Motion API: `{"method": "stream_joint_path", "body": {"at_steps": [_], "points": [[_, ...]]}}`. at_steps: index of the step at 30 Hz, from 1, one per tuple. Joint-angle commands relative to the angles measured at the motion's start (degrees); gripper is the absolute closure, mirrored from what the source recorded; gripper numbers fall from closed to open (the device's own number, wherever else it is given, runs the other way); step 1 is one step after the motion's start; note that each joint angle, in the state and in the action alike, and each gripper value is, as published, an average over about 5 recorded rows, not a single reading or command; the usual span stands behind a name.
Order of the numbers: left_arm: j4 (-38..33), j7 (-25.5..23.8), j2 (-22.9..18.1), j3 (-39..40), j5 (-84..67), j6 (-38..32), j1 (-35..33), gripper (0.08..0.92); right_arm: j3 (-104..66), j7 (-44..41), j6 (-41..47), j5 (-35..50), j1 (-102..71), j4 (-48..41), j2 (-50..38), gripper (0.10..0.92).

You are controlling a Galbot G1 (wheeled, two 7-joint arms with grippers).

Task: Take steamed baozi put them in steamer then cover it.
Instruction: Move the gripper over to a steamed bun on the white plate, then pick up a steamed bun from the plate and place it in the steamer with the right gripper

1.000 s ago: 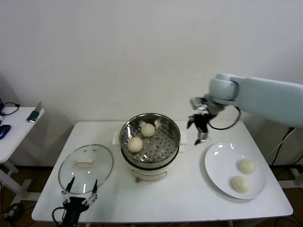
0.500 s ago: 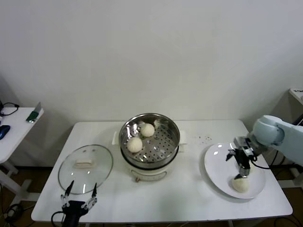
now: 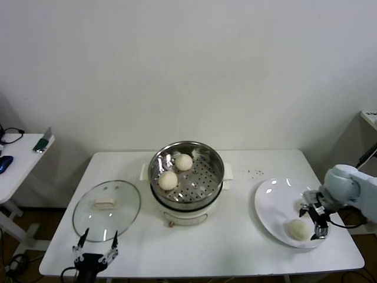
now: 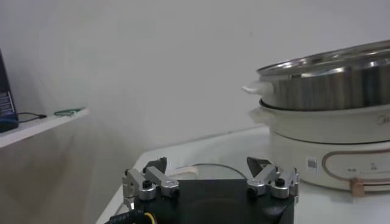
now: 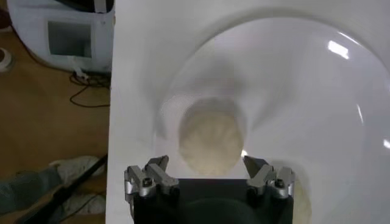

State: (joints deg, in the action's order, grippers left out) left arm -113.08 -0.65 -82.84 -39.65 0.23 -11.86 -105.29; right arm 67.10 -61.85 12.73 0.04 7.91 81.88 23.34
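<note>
The right gripper is hovering over the white plate, jaws spread wide and gripping nothing, partly hiding one baozi (a second is cut off behind its body). Two baozi are sitting in the steamer. The left gripper, equally wide and empty, is idling beside the glass lid.

Steamer stands uncovered (2 baozi at its left half, right half bare); glass lid lies well apart, left.
</note>
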Motion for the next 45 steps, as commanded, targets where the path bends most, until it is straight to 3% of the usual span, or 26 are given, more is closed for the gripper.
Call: {"method": "stream_joint_path", "body": {"at_steps": [1,12,24,34,45], "points": [[0.43,0.11,-0.2,-0.05,-0.58,0.04,0.02,0.177,-1.4,0.59,-0.35,-2.16,-2.92,-2.51,2.96,0.203],[1.27,0.27,-0.11,-0.34,-0.72,0.35,0.62,0.177,-1.13,0.29,-0.44,-1.46,-3.44,-3.86,5.17,0.205],[1.48,0.42,-0.03,-0.53,-1.05,0.67,0.92,0.177,-0.34,-1.3,-3.23,-1.28,-0.13,-4.78,5.52,0.346],[1.34,0.57,-0.17,-0.55,-1.69,0.83,0.85,0.177,8.86,-10.1,-29.11,-7.77,25.02,-4.79,12.83,0.351],[1.49,0.99,-0.15,-0.26,-1.43,1.54,0.47,0.177,16.27,-12.04,-41.65,0.89,44.4,-0.95,30.04,0.347]]}}
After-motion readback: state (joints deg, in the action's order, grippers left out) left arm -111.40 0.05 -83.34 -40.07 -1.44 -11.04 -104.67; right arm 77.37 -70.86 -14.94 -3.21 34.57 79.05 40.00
